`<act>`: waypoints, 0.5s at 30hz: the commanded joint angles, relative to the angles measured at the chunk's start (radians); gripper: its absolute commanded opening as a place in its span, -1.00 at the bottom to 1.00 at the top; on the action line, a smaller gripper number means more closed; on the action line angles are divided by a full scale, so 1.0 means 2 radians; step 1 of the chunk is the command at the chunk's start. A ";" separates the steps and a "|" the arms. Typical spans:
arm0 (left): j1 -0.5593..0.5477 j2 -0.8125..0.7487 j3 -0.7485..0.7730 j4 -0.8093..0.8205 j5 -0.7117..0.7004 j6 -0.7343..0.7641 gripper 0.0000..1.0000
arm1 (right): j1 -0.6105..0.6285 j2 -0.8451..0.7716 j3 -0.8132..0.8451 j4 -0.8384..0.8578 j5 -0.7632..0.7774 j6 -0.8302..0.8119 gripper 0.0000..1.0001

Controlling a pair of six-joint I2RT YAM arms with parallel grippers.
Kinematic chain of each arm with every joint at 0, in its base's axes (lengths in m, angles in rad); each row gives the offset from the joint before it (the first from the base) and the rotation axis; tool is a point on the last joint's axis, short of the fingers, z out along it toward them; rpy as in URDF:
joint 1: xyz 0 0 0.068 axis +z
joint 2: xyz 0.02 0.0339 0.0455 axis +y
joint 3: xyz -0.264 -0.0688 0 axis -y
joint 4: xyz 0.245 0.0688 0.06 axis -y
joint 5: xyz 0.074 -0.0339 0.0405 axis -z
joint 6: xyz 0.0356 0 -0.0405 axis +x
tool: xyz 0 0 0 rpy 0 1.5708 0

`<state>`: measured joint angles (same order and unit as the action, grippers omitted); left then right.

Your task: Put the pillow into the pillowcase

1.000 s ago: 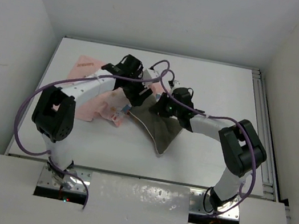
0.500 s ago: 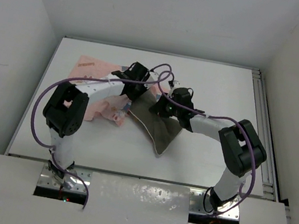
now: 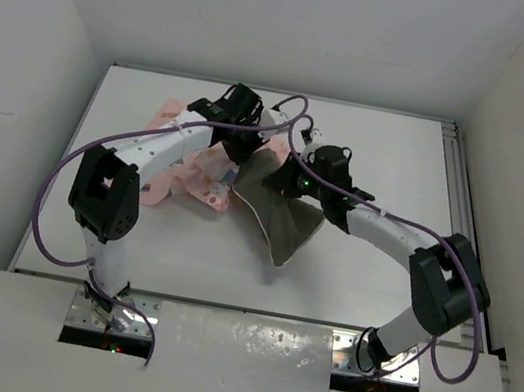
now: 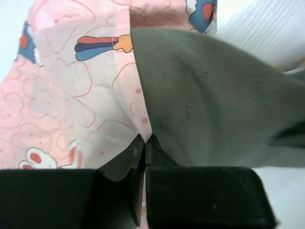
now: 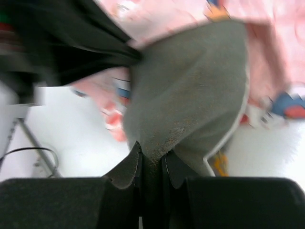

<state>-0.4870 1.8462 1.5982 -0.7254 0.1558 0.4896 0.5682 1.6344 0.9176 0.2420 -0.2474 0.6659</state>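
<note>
Nearest to us, a metal plate [image 3: 247, 341] carries both arm bases. Beyond it is a white table [image 3: 370, 276], shut in by plain white walls [image 3: 273, 15] on the left, right and far sides. A rail [image 3: 458, 205] runs along the table's right edge, and purple cables [image 3: 46, 209] loop over the arms.

The pillow [image 3: 283, 222] lies near the middle of the table. One rounded corner points toward us, and the body runs away to the far left. The right gripper [image 3: 283, 181] comes in from the right and sits over the pillow's far part. In its wrist view, the right gripper [image 5: 150, 153] has its fingers pressed together with grey cloth of the pillow [image 5: 190, 86] pinched between them. Seen from above the table, white piping [image 5: 240, 109] runs down the pillow's left edge.

The left gripper [image 3: 241, 152] is just left of the right one and a little farther off. In its wrist view, the left gripper [image 4: 145, 143] has its fingers closed on the hem of the pillowcase [image 4: 71, 95], right where the pink cloth meets the pillow [image 4: 214, 105].

The pillowcase [image 3: 194, 179] is bunched and wrinkled to the left of the pillow. It touches the pillow and spreads toward the far left of the table. In the right wrist view, pink cloth [image 5: 167, 14] shows beyond and beside the pillow's far end. We cannot tell whether that end is already inside the opening.
</note>
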 commanded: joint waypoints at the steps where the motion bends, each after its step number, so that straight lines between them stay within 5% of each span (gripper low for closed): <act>1: 0.000 -0.027 0.020 -0.015 0.014 0.021 -0.97 | 0.006 -0.071 0.029 0.114 -0.032 -0.007 -1.00; 11: -0.006 -0.028 0.024 -0.012 0.018 0.018 -0.66 | 0.006 -0.072 0.017 0.130 -0.037 0.008 -1.00; 15: -0.003 -0.017 -0.032 0.038 -0.030 0.021 -0.77 | 0.006 -0.056 -0.003 0.137 -0.026 0.013 -1.00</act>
<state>-0.4881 1.8297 1.5948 -0.7292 0.1524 0.5205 0.5728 1.5269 0.9104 0.3222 -0.2916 0.6678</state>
